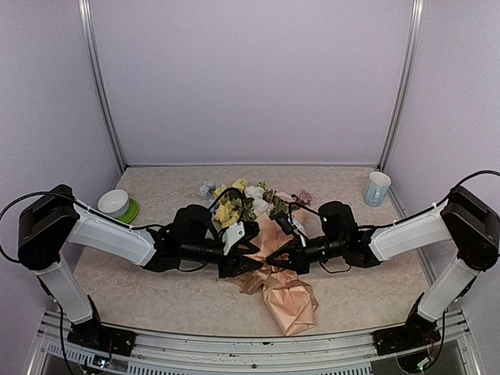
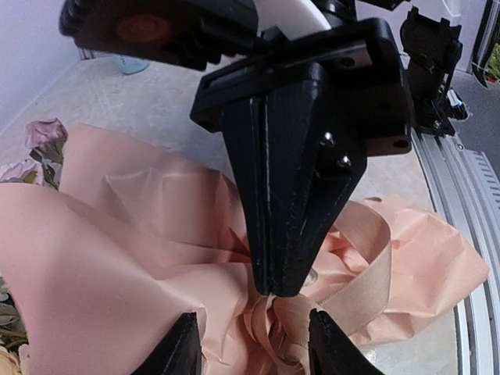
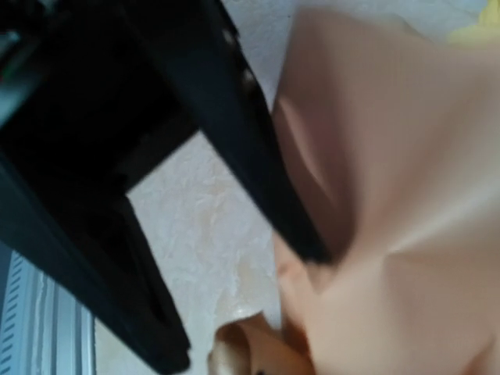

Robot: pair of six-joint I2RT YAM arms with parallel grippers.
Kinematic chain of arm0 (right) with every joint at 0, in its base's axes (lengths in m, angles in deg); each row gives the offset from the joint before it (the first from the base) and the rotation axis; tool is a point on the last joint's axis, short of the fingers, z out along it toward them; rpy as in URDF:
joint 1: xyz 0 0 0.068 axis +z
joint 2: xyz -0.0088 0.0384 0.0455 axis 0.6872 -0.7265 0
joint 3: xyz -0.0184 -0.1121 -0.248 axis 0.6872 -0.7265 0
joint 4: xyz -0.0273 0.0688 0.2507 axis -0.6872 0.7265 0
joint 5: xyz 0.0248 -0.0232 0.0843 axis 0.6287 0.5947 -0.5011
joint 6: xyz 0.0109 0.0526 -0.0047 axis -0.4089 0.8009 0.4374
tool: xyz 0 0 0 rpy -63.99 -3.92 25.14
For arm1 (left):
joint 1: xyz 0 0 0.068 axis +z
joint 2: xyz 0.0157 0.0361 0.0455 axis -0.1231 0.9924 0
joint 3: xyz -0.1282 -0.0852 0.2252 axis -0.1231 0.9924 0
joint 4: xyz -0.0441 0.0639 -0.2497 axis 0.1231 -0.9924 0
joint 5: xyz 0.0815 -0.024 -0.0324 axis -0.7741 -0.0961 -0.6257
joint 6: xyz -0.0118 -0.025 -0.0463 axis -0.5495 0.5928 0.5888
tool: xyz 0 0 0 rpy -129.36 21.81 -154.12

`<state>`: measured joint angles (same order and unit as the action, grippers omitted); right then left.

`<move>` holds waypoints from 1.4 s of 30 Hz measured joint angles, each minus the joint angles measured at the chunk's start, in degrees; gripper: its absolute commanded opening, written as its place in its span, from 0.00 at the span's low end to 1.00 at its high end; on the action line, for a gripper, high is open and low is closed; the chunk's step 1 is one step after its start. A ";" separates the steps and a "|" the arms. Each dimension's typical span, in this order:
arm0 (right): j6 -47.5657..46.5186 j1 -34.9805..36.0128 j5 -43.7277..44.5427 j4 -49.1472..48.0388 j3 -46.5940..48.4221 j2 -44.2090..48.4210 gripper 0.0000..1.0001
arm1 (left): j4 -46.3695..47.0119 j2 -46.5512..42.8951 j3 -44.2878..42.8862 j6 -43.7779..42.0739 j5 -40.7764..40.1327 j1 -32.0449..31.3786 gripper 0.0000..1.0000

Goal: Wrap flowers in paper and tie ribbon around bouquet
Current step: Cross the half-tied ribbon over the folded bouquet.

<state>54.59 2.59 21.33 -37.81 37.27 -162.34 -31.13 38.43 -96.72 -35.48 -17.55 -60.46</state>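
Step in hand: tying. The bouquet (image 1: 269, 234), pastel artificial flowers (image 1: 238, 201) in a cone of peach-pink wrapping paper (image 2: 117, 234), lies on the pale mottled table (image 1: 156, 289). Blooms point toward the far wall, the crumpled paper tail toward the arm bases. The thin, semi-sheer tan ribbon (image 2: 367, 269) is gathered at the waist, with one loop standing out to the side. The knot looks loose, so I judge it unfinished.

Right gripper (image 2: 280, 287): jaws closed, tip down at the ribbon gather. Cannot tell whether a strand is pinched.

Left gripper (image 2: 258, 348): fingers partway apart, both just to the left of the cinched waist. It holds nothing that shows.

Next move, likely: the left gripper closes on a free strand just beside the right tip, then the two draw apart to tighten. This calls for a pinch on ribbon alone, not paper.

Right wrist view is blurred and of little use.
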 measured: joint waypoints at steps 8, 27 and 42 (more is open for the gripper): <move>-1.18 0.00 -0.70 -0.31 0.00 -0.02 0.00 | -4.61 2.99 -3.19 -3.72 2.36 0.11 0.22; -1.42 0.00 -1.44 -0.92 0.00 -0.33 0.00 | -0.94 -4.44 2.21 -4.13 2.03 -2.82 0.33; -1.53 0.00 -1.57 -2.25 -0.61 0.04 0.00 | -3.21 0.81 -1.51 -3.21 -1.05 -2.69 0.26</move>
<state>53.06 2.59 19.76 -40.06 36.66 -162.29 -34.34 39.24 -98.23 -38.69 -18.60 -63.15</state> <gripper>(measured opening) 0.006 0.254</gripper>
